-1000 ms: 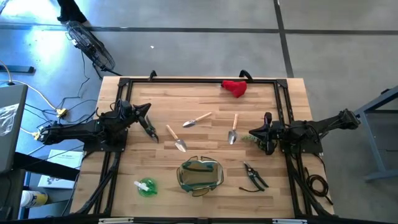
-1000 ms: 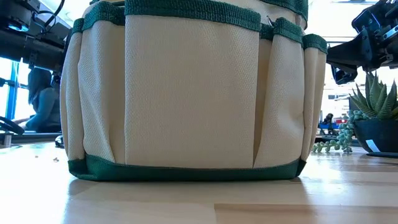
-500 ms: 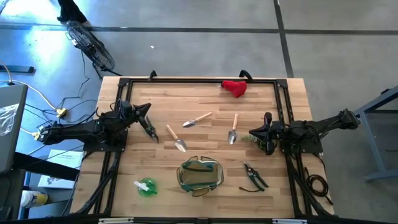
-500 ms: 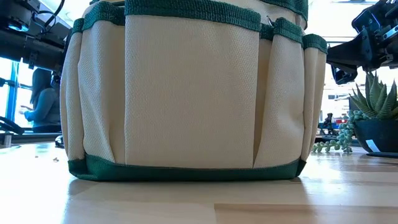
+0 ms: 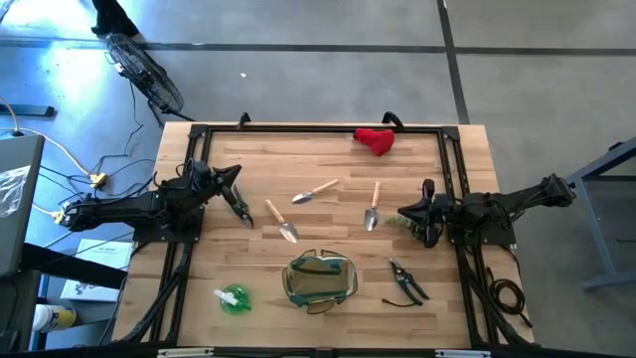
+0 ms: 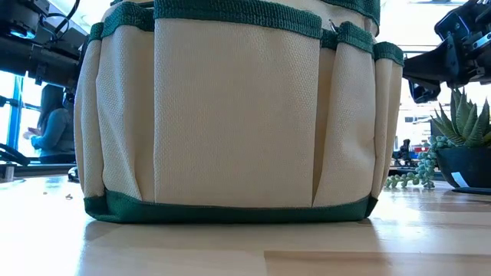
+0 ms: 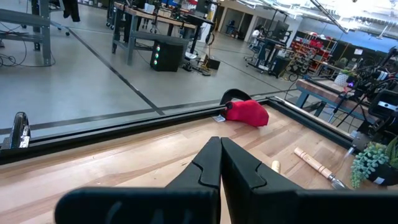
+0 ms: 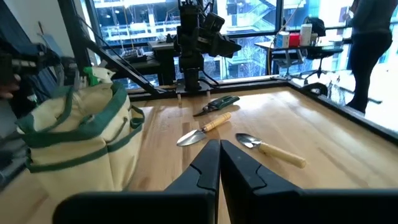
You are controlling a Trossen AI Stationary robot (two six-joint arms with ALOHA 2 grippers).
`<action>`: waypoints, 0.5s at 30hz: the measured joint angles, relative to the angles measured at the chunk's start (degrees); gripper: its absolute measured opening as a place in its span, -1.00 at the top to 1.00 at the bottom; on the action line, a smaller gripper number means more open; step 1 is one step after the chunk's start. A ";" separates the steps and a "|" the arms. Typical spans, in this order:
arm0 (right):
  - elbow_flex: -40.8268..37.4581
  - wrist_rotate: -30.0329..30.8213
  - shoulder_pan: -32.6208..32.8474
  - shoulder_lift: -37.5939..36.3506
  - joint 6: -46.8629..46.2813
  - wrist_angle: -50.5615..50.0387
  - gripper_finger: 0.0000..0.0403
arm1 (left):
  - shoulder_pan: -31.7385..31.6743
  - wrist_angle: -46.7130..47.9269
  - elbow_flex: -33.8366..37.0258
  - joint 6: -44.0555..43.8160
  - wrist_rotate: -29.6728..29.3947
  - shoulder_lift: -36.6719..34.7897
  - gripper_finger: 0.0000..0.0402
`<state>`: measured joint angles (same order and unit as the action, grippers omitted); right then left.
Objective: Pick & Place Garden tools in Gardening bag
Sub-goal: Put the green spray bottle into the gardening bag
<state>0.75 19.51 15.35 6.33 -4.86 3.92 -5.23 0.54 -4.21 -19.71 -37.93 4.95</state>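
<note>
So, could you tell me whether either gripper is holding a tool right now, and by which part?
Nothing is held. The left gripper and right gripper are both shut on nothing, and the three trowels lie on the table.

Right gripper (image 8: 219,163) fingers pressed together, facing two trowels (image 8: 205,129) beside the gardening bag (image 8: 78,138)

Left end effector (image 5: 241,211) and right end effector (image 5: 401,218) closed, empty, raised at opposite table sides.

text: none legible | labels: none | brands: none | numbers: none
</note>
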 joint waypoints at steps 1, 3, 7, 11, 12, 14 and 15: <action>0.00 -0.02 0.00 -0.01 1.19 0.00 0.99 | 0.00 0.02 0.00 -0.05 0.00 0.01 1.00; 0.00 -0.11 0.01 0.00 2.91 0.00 0.99 | 0.00 0.00 0.00 -0.06 0.00 0.02 1.00; -0.02 -0.12 0.01 -0.02 2.88 0.58 0.99 | 0.00 -0.31 0.00 -0.07 0.02 0.01 1.00; -0.07 -0.17 0.00 -0.02 -4.53 3.18 0.99 | 0.00 -2.54 0.00 -0.08 -0.09 0.02 1.00; -0.07 -0.17 0.01 -0.02 -7.34 3.66 0.99 | 0.00 -3.78 0.00 -0.08 0.09 0.02 1.00; -0.07 -0.13 0.02 -0.02 -11.88 4.04 0.99 | 0.00 -7.04 0.00 -0.10 1.67 0.00 1.00; -0.07 -0.13 0.00 -0.02 -12.59 4.09 0.99 | 0.00 -8.73 0.00 -0.11 2.45 0.00 1.00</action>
<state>0.69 19.38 15.35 6.31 -17.45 8.01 -5.23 -8.19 -4.21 -19.81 -35.48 4.95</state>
